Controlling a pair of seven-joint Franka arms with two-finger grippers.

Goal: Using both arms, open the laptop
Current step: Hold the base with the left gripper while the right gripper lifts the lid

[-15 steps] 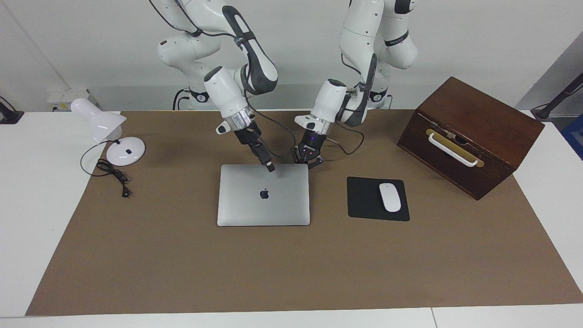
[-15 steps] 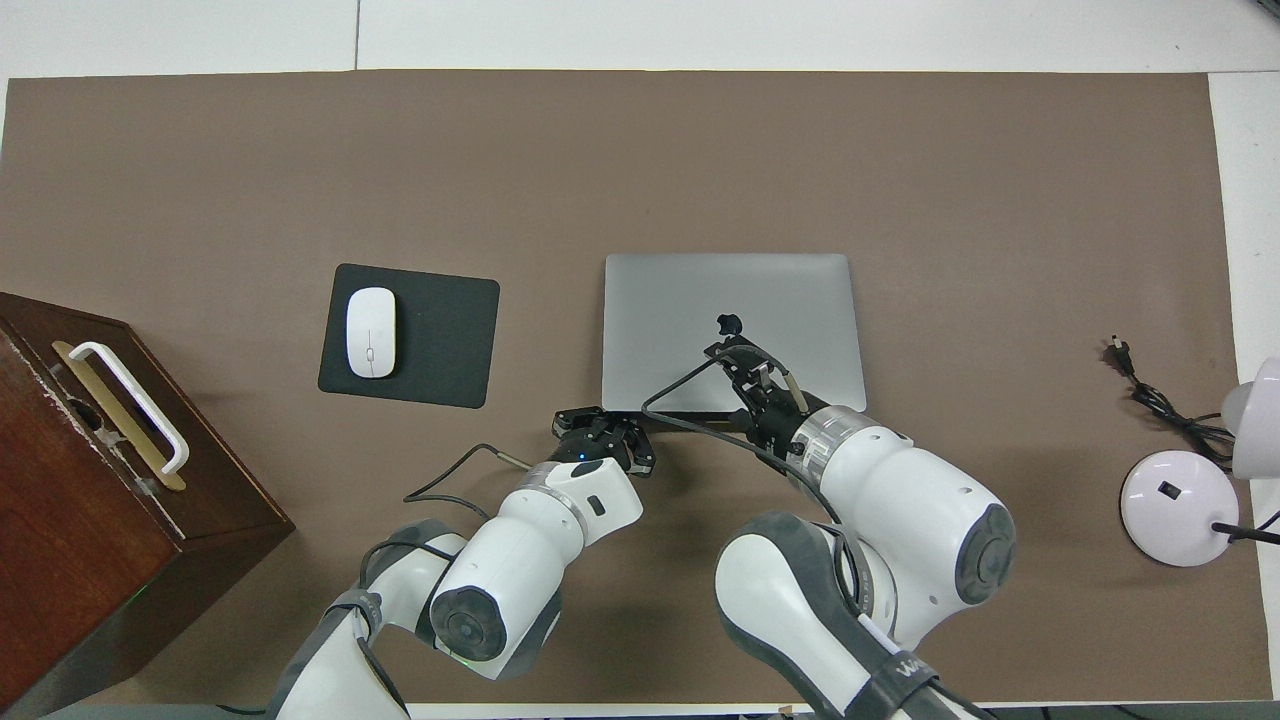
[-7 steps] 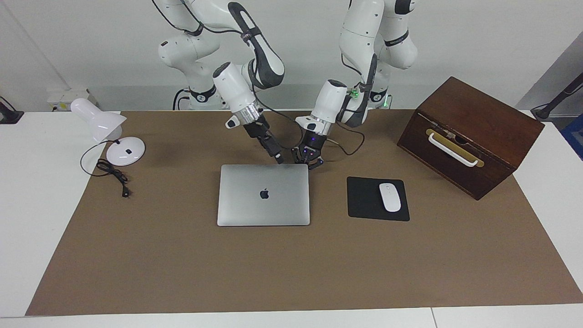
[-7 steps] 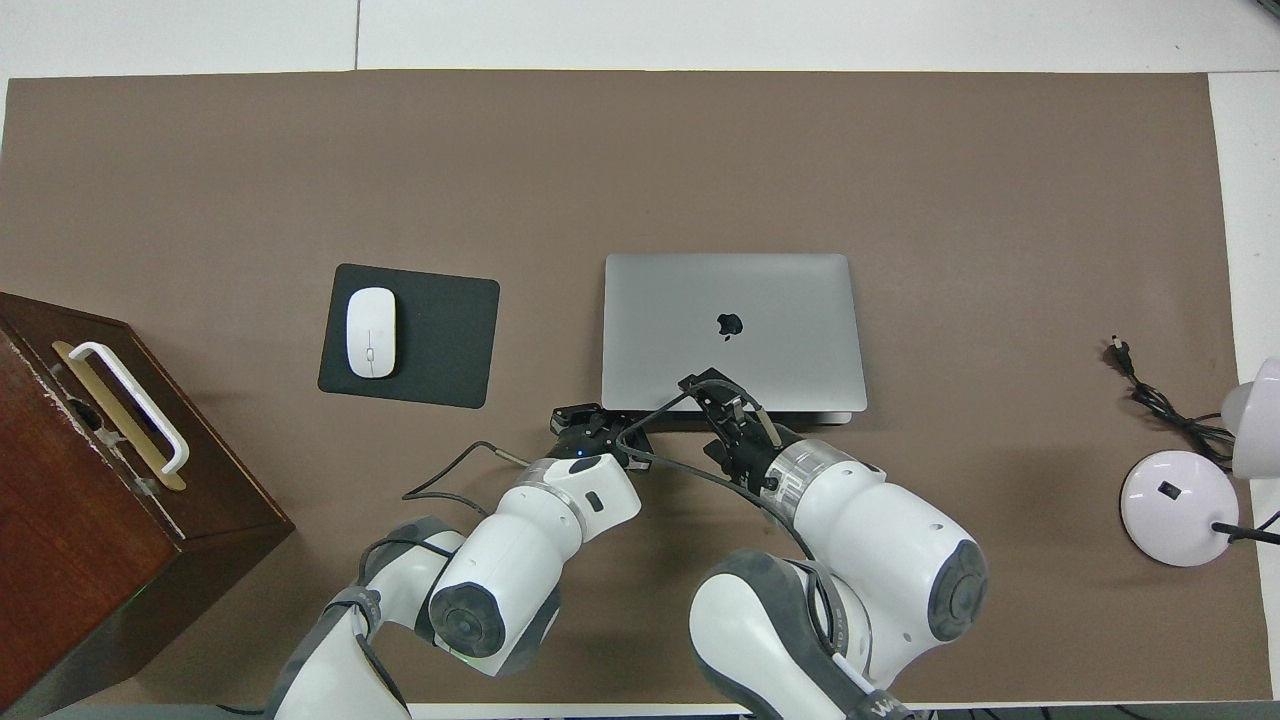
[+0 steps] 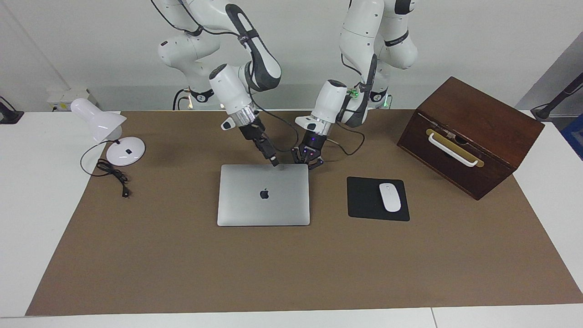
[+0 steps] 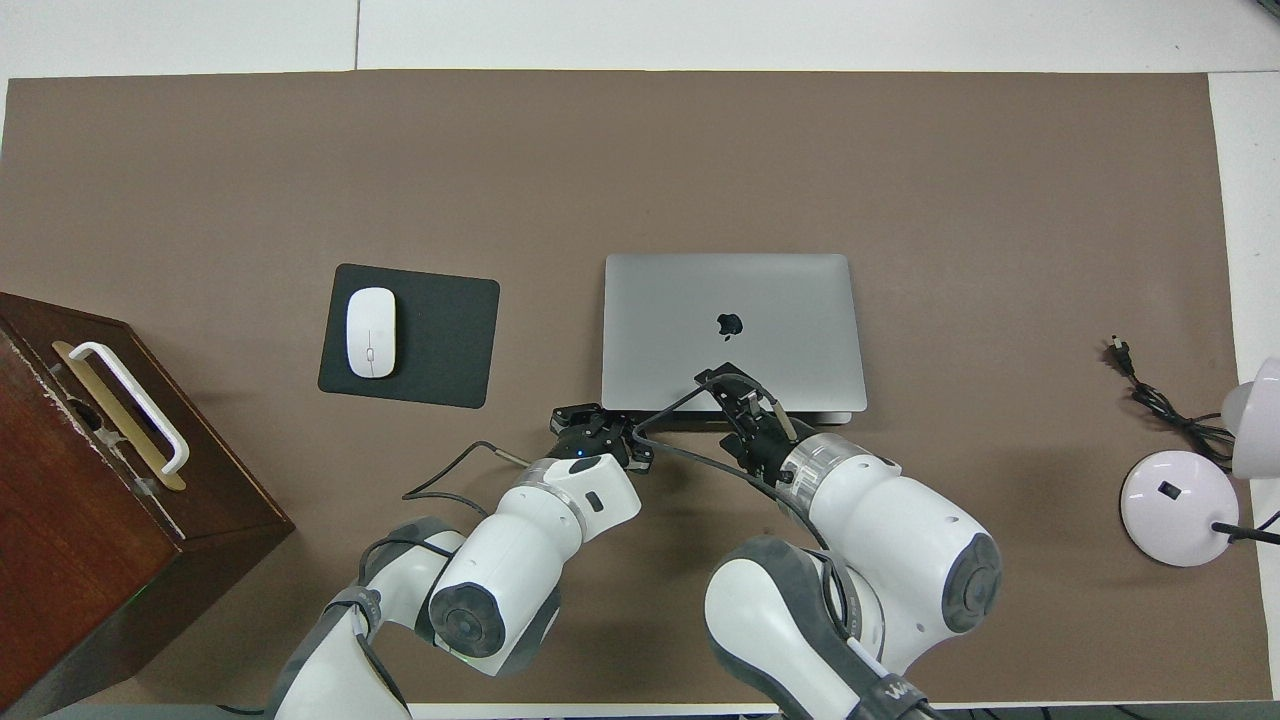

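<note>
I am working at the closed MacBook laptop, which is lying flat in the middle of the brown mat on the desk, its robot-side edge turned toward my arms. I am keeping my left tool low at the laptop's robot-side corner toward the left arm's end, fingertips pressed together and pinching nothing; I judge it is bracing the base there so the body does not slide. My right tool is slanting down to the same edge nearer its middle, seemingly to catch the lid's lip; I cannot tell how its fingers stand or whether it is touching. The lid looks barely raised, if at all. The mouse is sitting on its black pad, beside the laptop.
</note>
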